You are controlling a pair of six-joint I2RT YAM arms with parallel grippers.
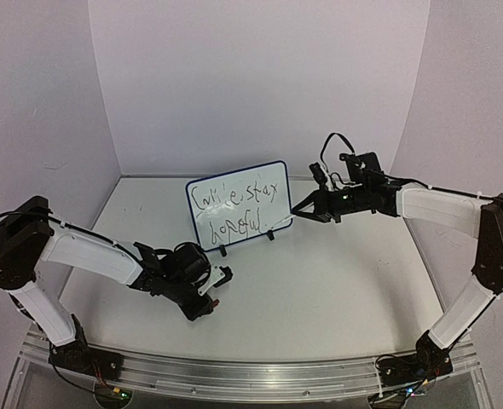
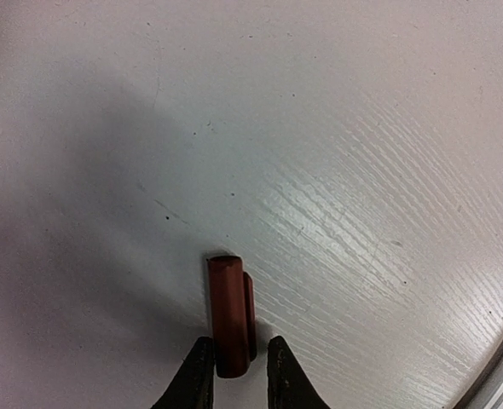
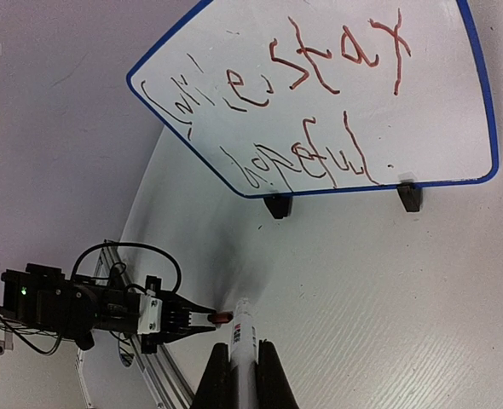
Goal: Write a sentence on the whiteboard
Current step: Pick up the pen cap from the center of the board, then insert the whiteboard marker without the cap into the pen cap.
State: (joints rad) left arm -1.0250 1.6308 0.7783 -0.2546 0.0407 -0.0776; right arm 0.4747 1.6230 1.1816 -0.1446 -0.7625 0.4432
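**A:** How far along is the writing judged to be?

**B:** Toward the far edge of the bench (image 1: 337,290), about midway along it, the whiteboard (image 1: 277,213) is stood upright. The sentence (image 1: 234,194) is seen scrawled across it in two lines. The writing is judged done, or nearly so, and the step in hand is taken to be the capping of the marker.

**A:** How are the arms set?

**B:** The right arm (image 1: 439,209) is reached in from the right edge, with its forearm stretched toward the board's lower right corner. The left arm (image 1: 89,256) is bent low over the bench, left of the middle and nearer the near edge than the board is. Its wrist is turned down at the surface.

**A:** What is held?

**B:** The marker (image 3: 243,328) is clamped in the right arm's jaws, with its tip just beside that corner. No touch with the board is seen. The left arm's jaws are set narrow on either side of a small red cap (image 2: 228,307) at the bench surface. Whether it is already pinched cannot be told.

**A:** What is called for next?

**B:** A firm pinch on the cap is needed first. It must then be lifted, its open end turned toward the marker's tip, and the two lined up squarely before being pressed together. Which end is open is not shown.
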